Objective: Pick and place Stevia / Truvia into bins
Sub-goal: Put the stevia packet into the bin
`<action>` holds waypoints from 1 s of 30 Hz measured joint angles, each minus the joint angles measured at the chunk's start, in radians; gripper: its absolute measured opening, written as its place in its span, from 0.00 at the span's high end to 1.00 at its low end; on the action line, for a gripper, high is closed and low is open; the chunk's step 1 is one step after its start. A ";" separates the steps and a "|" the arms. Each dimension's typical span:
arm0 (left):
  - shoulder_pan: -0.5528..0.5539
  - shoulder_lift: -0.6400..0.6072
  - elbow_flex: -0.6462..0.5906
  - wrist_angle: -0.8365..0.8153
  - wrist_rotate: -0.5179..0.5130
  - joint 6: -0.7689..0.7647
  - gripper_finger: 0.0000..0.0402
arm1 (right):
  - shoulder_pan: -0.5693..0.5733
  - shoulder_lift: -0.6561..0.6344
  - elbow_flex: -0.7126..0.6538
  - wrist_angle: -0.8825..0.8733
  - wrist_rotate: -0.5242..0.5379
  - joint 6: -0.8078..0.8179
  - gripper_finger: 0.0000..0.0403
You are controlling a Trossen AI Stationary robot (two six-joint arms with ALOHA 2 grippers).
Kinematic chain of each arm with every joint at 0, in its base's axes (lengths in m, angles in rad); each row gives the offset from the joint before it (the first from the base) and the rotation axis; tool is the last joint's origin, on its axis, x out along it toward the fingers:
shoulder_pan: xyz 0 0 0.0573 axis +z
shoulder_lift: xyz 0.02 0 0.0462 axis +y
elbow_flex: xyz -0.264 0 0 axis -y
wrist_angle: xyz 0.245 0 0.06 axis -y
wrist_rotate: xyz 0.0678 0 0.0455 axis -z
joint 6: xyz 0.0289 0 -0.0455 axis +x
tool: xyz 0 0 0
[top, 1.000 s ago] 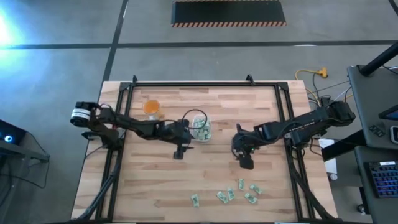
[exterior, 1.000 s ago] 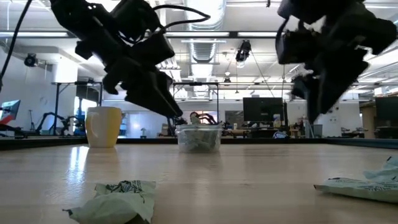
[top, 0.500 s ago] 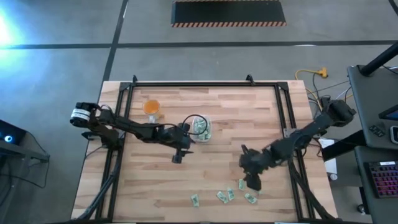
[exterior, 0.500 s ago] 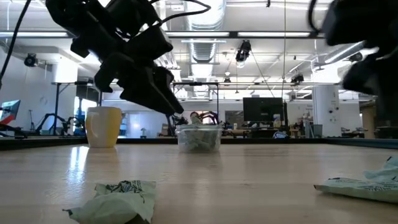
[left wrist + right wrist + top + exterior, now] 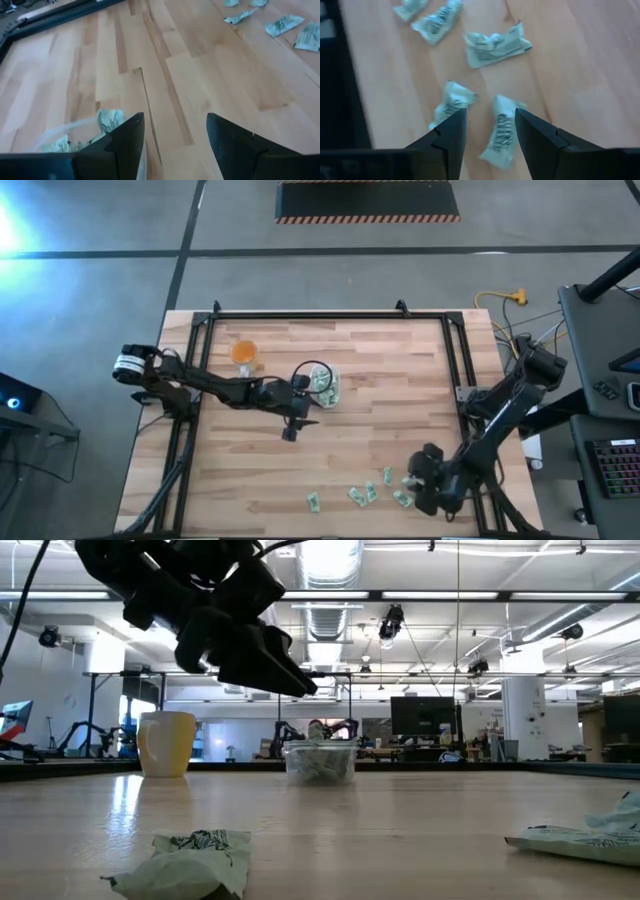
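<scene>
Several pale green Stevia sachets lie flat and loose on the wood near the table's near right. My right gripper hangs open just above them, pointing steeply down. In the right wrist view one sachet lies below the gap between its fingers, and another lies by one fingertip. The clear bin stands on its base mid-table with sachets inside. My left gripper is open just beside the bin and above the table, with nothing between its fingers.
An orange cup stands at the far left of the bin. A black frame rims the table's far, left and right sides. Bare wood lies between the bin and the sachets; one sachet lies apart toward the near edge.
My right gripper has swung from the middle of the table toward its near right corner, rolling as it went, and now hangs over the loose sachets. My left gripper has stayed by the bin and tipped up a little. Bin and sachets have not moved.
</scene>
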 joint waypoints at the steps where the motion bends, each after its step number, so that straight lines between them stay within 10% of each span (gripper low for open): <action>1: 0.000 0.000 0.003 0.002 0.000 0.000 0.50 | 0.000 0.012 0.000 -0.001 -0.001 -0.003 0.61; 18: 0.004 0.000 0.014 0.026 -0.004 0.035 0.50 | 0.005 0.136 0.005 -0.024 -0.041 -0.021 0.67; 30: 0.016 0.002 0.011 0.025 -0.007 0.035 0.50 | -0.001 0.122 -0.003 -0.043 0.091 -0.100 0.92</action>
